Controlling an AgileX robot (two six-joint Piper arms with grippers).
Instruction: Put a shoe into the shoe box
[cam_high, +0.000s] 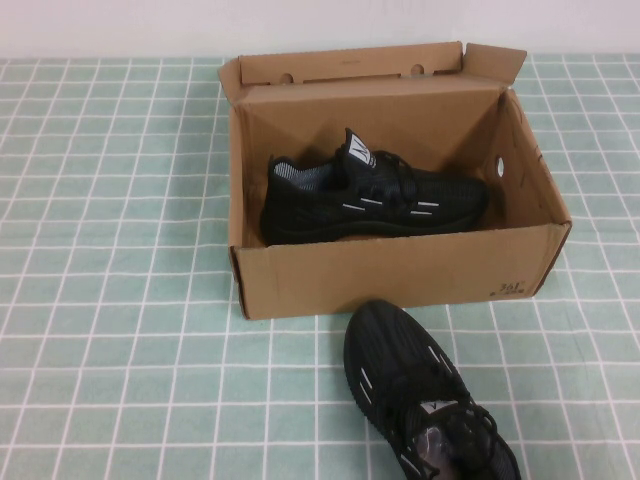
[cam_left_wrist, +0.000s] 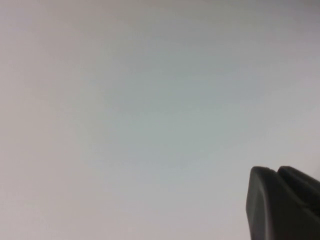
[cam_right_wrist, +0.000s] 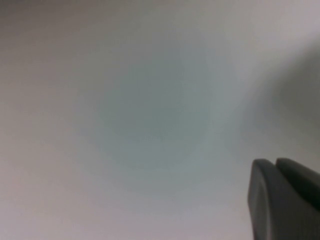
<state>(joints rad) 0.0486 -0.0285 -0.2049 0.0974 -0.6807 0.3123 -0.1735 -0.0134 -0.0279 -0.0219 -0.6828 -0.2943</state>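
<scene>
The brown cardboard shoe box (cam_high: 400, 275) stands open in the middle of the table, its flap lid up at the back. One black sneaker (cam_high: 375, 195) lies inside it on its sole, toe to the right. A second identical black sneaker (cam_high: 420, 395) lies on the table just in front of the box, toe towards the box. Neither arm shows in the high view. My left gripper (cam_left_wrist: 276, 170) and my right gripper (cam_right_wrist: 274, 162) each show only in their own wrist view, fingers together and empty, facing a blank pale surface.
The table is covered by a green and white checked cloth (cam_high: 110, 300). A pale wall runs along the back edge.
</scene>
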